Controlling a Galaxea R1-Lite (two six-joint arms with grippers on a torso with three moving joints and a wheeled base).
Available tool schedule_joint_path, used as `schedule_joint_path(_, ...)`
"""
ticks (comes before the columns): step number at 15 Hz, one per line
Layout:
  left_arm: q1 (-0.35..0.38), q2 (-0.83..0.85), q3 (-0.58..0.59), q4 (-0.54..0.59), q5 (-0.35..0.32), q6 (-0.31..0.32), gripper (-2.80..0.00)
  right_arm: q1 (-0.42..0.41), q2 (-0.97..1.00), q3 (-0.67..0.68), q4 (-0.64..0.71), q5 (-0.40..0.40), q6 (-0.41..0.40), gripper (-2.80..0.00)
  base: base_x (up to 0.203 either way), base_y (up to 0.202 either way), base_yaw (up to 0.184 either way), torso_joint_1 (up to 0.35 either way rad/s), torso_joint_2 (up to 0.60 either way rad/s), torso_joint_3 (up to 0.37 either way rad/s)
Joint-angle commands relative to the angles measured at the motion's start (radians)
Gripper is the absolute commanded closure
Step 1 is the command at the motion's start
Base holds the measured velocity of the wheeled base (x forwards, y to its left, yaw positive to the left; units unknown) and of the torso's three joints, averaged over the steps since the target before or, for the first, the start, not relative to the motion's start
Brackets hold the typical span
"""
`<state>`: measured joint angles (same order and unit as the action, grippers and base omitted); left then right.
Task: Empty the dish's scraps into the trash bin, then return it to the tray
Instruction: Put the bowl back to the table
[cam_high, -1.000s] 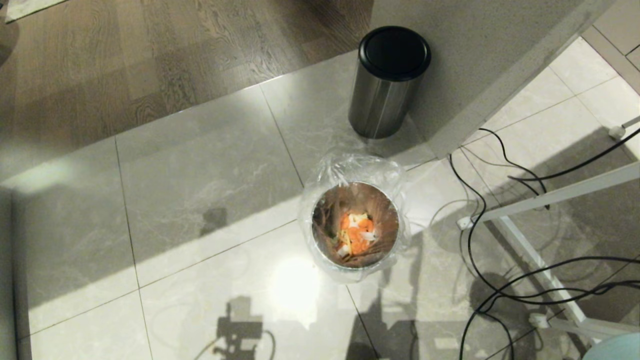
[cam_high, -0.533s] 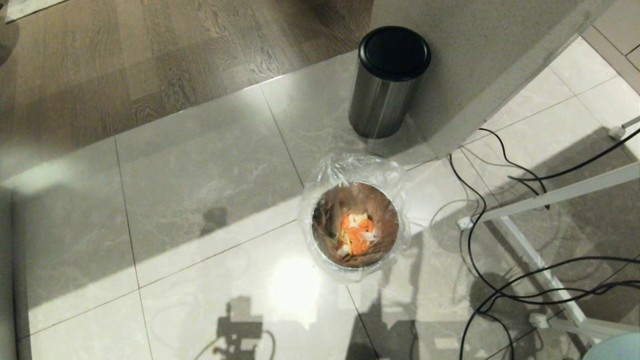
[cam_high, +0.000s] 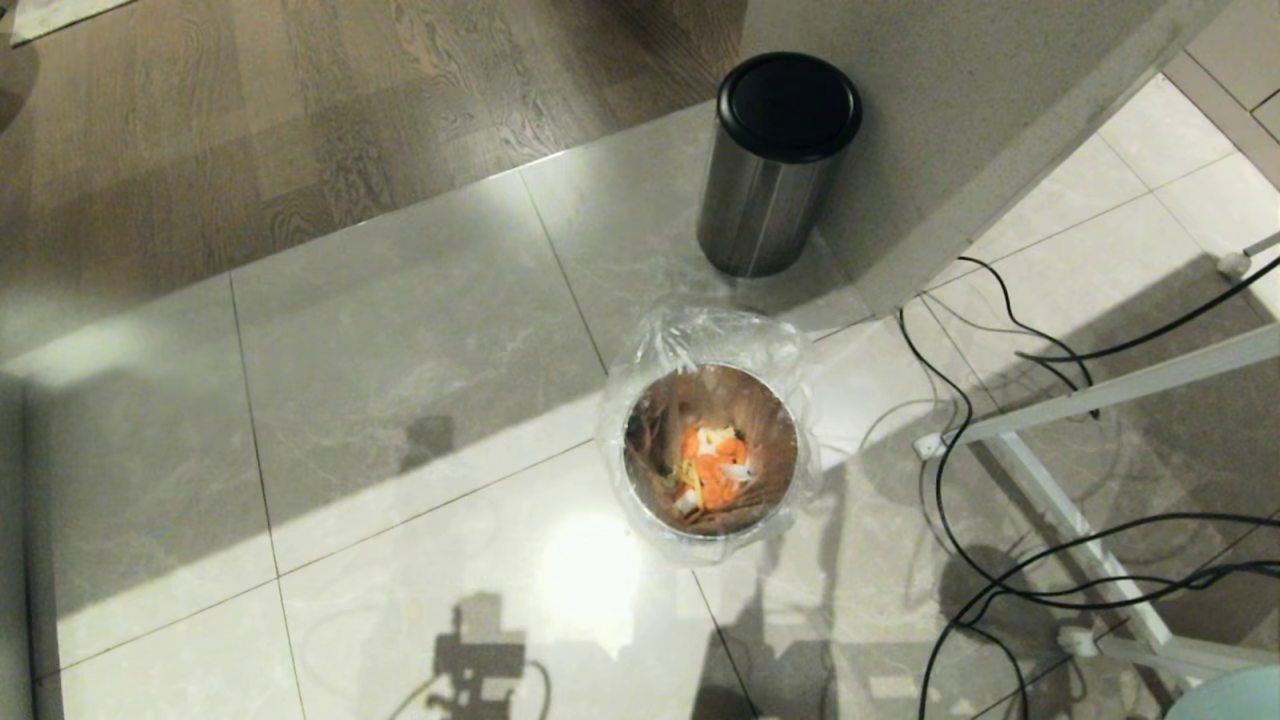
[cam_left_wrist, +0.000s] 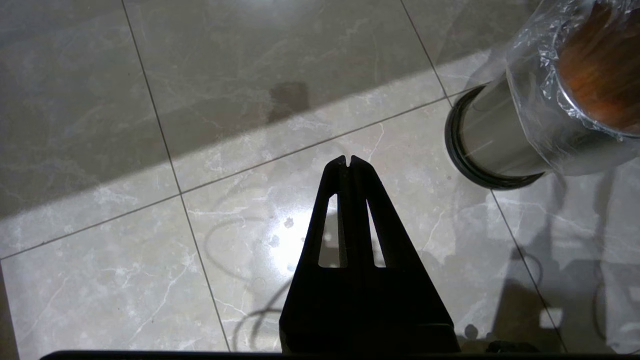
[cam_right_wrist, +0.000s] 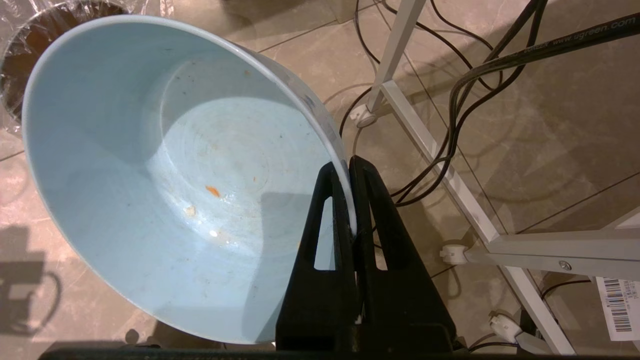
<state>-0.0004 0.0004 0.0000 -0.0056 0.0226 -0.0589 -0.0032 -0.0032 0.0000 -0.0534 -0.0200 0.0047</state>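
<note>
Head view only shows scraps (cam_high: 712, 468) in the lined bin (cam_high: 640, 490); right wrist view shows right hand (cam_right_wrist: 348, 167) clamped on the near-empty bowl (cam_right_wrist: 165, 170) rim, left hand (cam_left_wrist: 348, 161) closed, empty.

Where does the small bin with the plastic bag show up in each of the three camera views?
Head view: the trash bin stands on the floor tiles just right of centre, orange scraps inside.
Left wrist view: the bin fills the upper right corner.
Right wrist view: only its bagged rim peeks out at the upper left, behind the blue bowl.
Shared landmark: the crinkly clear bag around the bin's rim.
</note>
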Motion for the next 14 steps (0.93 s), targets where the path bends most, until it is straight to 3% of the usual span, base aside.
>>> schedule_joint_path(1, 0.000, 0.001, 0.000, -0.001, 0.000, 0.001, 0.00, 0.000, 0.003, 0.000, 0.000, 0.000, 0.000, 0.00, 0.000, 0.000, 0.000, 0.000, 0.00, 0.000)
schedule_joint_path(6, -0.001, 0.001, 0.000, -0.001, 0.000, 0.001, 0.00, 0.000, 0.003, 0.000, 0.000, 0.000, 0.000, 0.00, 0.000, 0.000, 0.000, 0.001, 0.00, 0.018)
schedule_joint_path(14, -0.001, 0.001, 0.000, -0.001, 0.000, 0.001, 0.00, 0.000, 0.003, 0.000, 0.000, 0.000, 0.000, 0.00, 0.000, 0.000, 0.000, 0.002, 0.00, 0.184)
